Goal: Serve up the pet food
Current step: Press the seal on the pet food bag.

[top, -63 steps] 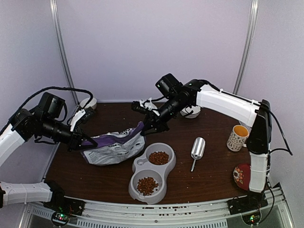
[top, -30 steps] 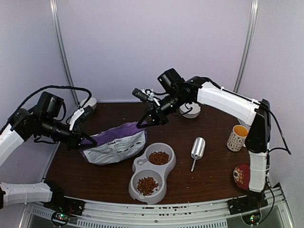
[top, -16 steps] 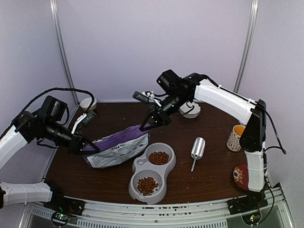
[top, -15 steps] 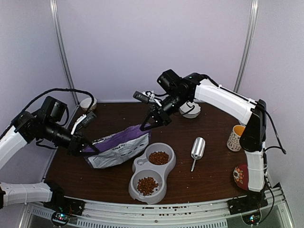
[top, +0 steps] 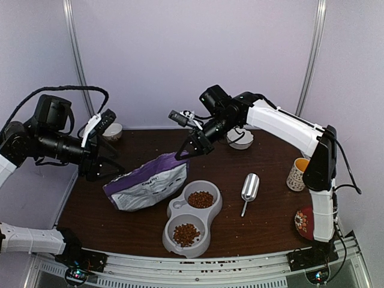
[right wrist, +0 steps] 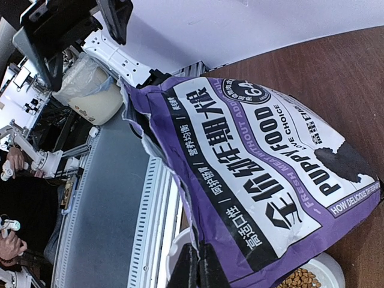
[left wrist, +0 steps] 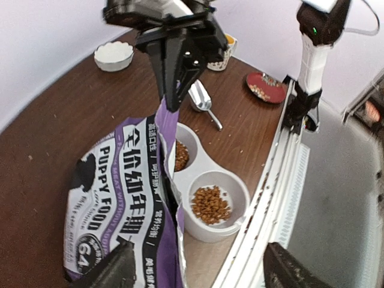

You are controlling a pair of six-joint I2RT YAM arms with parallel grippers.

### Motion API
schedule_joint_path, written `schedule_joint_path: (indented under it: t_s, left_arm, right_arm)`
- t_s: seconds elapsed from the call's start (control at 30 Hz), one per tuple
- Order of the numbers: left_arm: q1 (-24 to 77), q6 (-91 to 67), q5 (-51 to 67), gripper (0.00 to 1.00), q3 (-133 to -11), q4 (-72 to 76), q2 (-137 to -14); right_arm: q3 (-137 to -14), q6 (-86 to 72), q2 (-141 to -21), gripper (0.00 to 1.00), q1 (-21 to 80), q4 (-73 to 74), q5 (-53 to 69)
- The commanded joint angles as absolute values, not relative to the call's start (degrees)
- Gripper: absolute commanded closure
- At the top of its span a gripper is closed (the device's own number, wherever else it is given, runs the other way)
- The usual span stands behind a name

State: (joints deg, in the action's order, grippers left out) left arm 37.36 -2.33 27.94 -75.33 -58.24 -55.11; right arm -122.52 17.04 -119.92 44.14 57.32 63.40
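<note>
Our right gripper is pinching the top corner of the purple puppy food bag. The bag slopes away toward 8 o'clock, its lower end near the table. Our left gripper is spread wide just off the bag's 9 o'clock end, not touching it. The pet food lies in both compartments of the grey double bowl, at 5 o'clock from the right gripper, just beside the bag.
</note>
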Motion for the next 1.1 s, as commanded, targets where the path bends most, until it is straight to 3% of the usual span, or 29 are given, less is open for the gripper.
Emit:
schedule_joint_path:
  t_s: [0.0, 0.37, 0.5, 0.8, 0.97, 1.07]
  left_arm:
    - [40.53, 1.70, 19.90, 0.15, -74.61, -50.90, -54.66]
    - [40.52, -2.38, 32.89, 0.18, -81.85, -55.80, -72.00]
    - [40.53, -2.11, 33.83, 0.24, -81.63, -57.19, -75.21]
    - [40.52, -1.71, 35.09, 0.61, -79.88, -58.01, -78.18]
    - [40.52, -1.67, 39.22, 0.97, -78.05, -57.86, -78.53]
    - [40.52, -2.81, 44.00, 1.00, -77.00, -57.13, -78.72]
  right_arm:
    - [-120.73, 12.48, -118.11, 1.00, 44.03, 51.25, 62.18]
    - [-116.66, 16.04, -114.75, 1.00, 44.25, 51.06, 56.52]
    - [-114.35, 17.74, -112.76, 1.00, 44.21, 50.28, 55.95]
    - [-113.28, 19.90, -110.74, 1.00, 44.22, 50.10, 56.07]
    - [-113.34, 21.48, -110.46, 1.00, 44.24, 49.59, 56.59]
    - [-112.64, 22.54, -109.75, 1.00, 44.22, 47.48, 55.84]
